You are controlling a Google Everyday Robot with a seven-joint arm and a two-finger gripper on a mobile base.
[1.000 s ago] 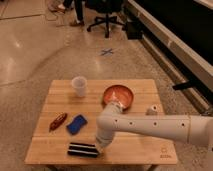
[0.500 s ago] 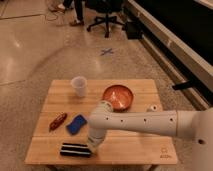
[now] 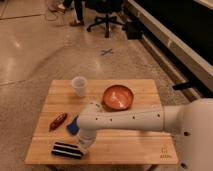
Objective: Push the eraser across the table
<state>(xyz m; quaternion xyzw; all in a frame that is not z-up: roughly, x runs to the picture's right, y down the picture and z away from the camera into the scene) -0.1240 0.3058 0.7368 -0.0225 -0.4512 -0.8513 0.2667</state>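
The eraser [image 3: 66, 150], a flat black block with white lengthwise stripes, lies near the front left edge of the light wooden table [image 3: 130, 145]. My gripper [image 3: 82, 144] is at the end of the white arm that reaches in from the right. It is low over the table, right at the eraser's right end and seemingly touching it. The arm's wrist is above the gripper's tip.
A blue sponge [image 3: 73, 126] lies just behind the gripper, partly hidden by the arm. A small red object [image 3: 58, 120] is at the left. A clear plastic cup [image 3: 79, 86] and an orange bowl [image 3: 118, 97] stand toward the back. An office chair stands on the floor beyond.
My gripper has swung left along the front of the table, and the eraser has slid left with it toward the front left corner.
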